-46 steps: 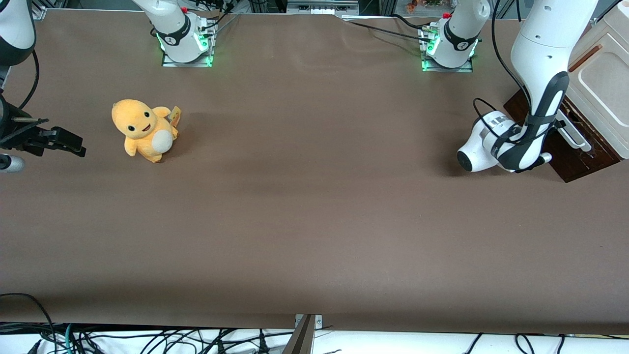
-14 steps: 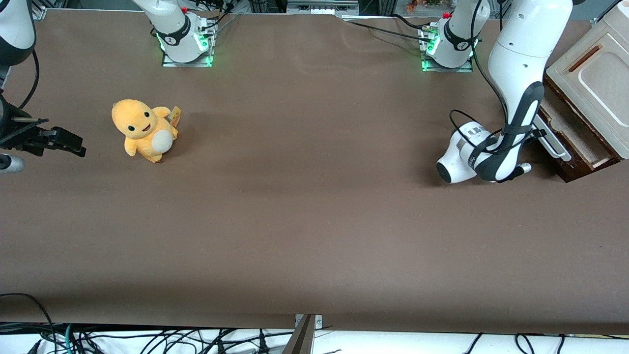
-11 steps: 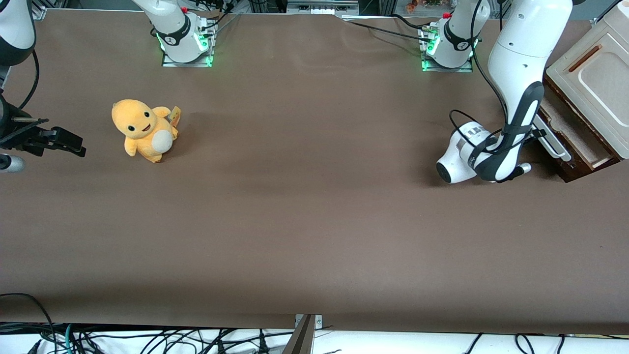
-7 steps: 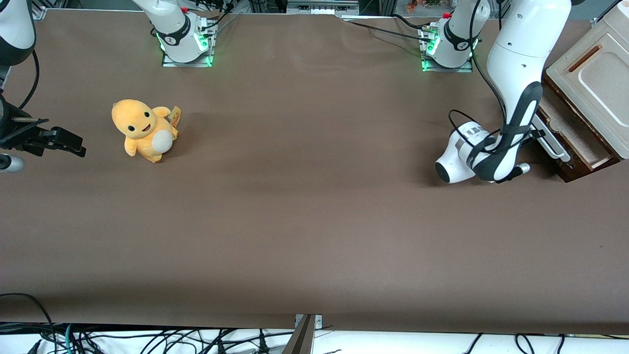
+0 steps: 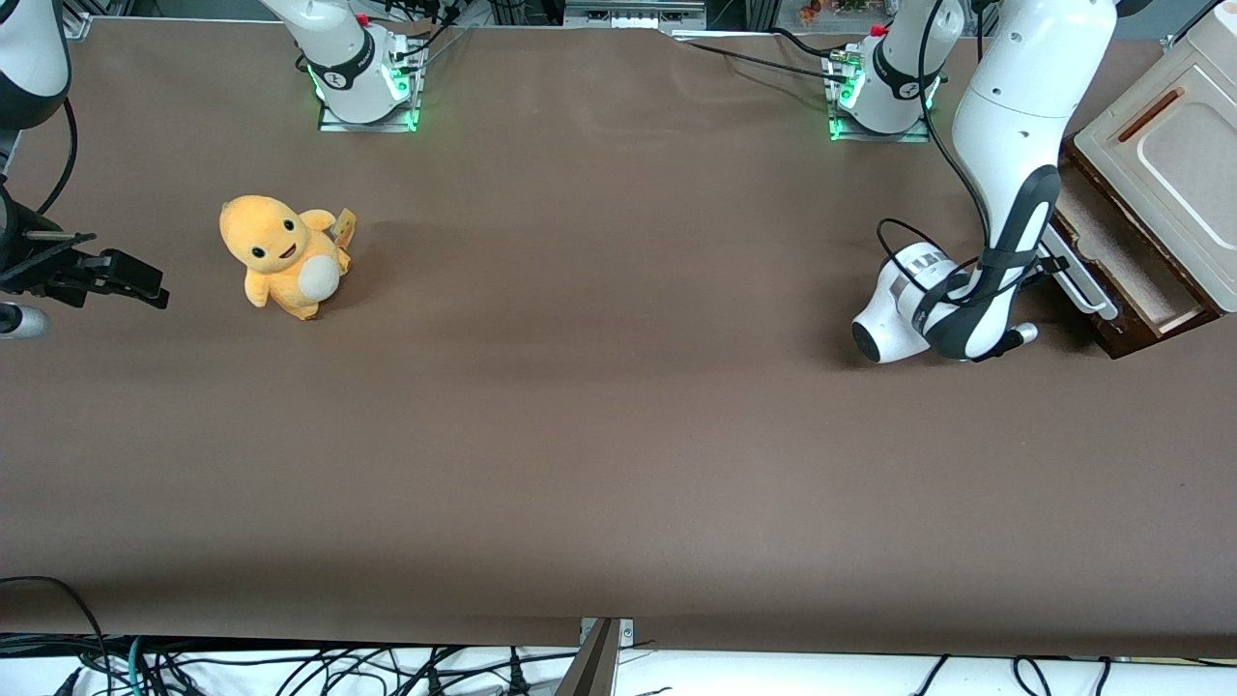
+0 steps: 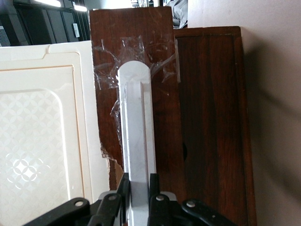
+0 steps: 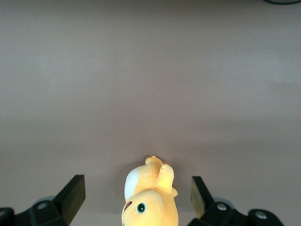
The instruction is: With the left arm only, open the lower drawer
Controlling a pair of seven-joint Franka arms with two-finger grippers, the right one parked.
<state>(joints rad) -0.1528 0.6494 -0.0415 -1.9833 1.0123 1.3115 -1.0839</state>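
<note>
Brown table [image 5: 599,435]: pincer [image 6: 139,188] clamps drawer handle [image 6: 136,127].

Counts on the table
One cabinet [image 5: 1165,145] with one open drawer [image 5: 1121,256] and one handle [image 6: 137,141] is seen; one toy [image 5: 280,256] is counted; one gripper [image 6: 139,200], at the handle, is closed on it.

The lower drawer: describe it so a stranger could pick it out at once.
At the working arm's end of the table sits a small cabinet with a cream panel on top. The lower drawer juts out beneath it, showing a pale beige inside. Its long white bar handle, clamped in the claw, marks it.
</note>
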